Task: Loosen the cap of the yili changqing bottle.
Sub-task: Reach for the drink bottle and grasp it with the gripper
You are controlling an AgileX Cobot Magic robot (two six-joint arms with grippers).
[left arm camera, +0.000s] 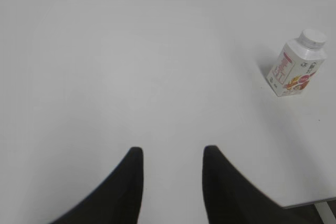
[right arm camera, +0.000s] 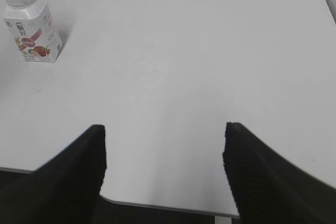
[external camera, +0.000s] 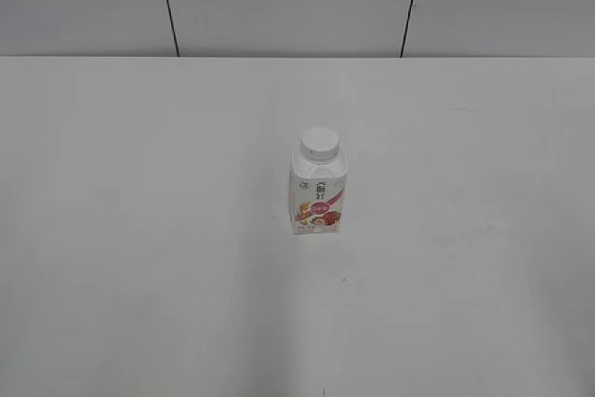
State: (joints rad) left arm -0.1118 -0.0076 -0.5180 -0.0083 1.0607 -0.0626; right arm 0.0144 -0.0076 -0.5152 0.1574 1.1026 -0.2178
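The white table [external camera: 139,276] is seen with the yili changqing bottle [external camera: 319,194] upright near its middle, the cap [external camera: 319,143] seated. No step is begun: the left gripper [left arm camera: 170,156] and right gripper [right arm camera: 164,132], jaws spread, are well apart from it. An approach is needed next.

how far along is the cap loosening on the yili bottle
Nothing looks done yet. The bottle stands upright, alone on the table, with its white cap seated on the neck. Nothing is in hand: the left gripper and right gripper are both open, empty and well clear of it. Still left: approach, steady the body, grip the cap and twist.
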